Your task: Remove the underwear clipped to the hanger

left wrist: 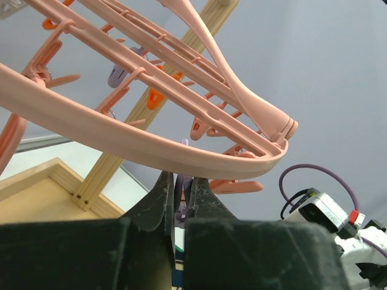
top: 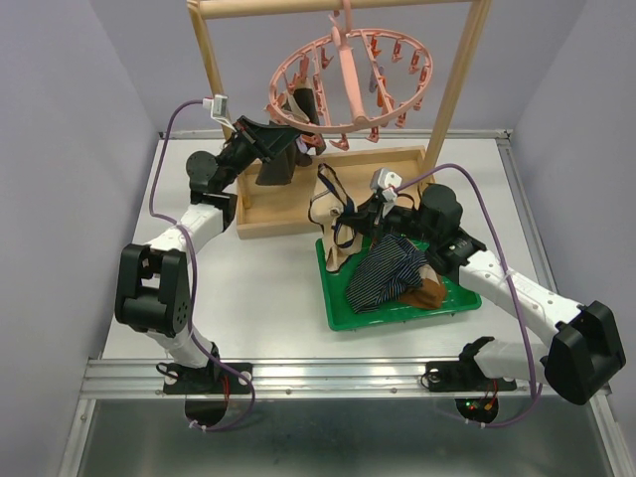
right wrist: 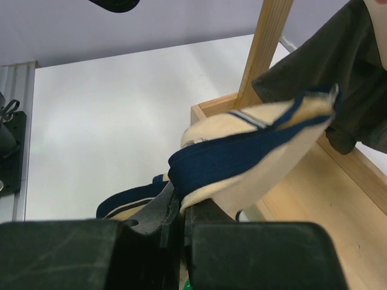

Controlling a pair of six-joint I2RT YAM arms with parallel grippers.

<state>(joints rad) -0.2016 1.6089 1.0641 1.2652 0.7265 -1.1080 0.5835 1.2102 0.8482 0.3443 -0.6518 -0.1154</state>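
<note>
1. Left wrist view: left gripper [left wrist: 179, 193] was pinched shut on purple clip [left wrist: 181, 211] under hanger [left wrist: 121, 130] rim.
2. Right gripper [right wrist: 179, 208] clamped beige underwear [right wrist: 260, 139].
3. Dark underwear [top: 274, 171] hung at hanger's 8 o'clock; best squeeze clip fully, then tug.

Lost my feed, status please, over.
Left gripper shut on purple clip under hanger. Right gripper shut on beige briefs. Dark underwear still clipped. Wooden frame close by.

Table [top: 268, 298] was white, matte, evenly lit, with soft shadows only. Pale lavender-grey walls [top: 60, 109] closed it in on the left, back and right. Aluminium rail [top: 338, 376] ran along the near edge, dull grey surface below it. Light wooden frame [top: 458, 89] stood at the back on a shallow wooden base [top: 280, 206].
</note>
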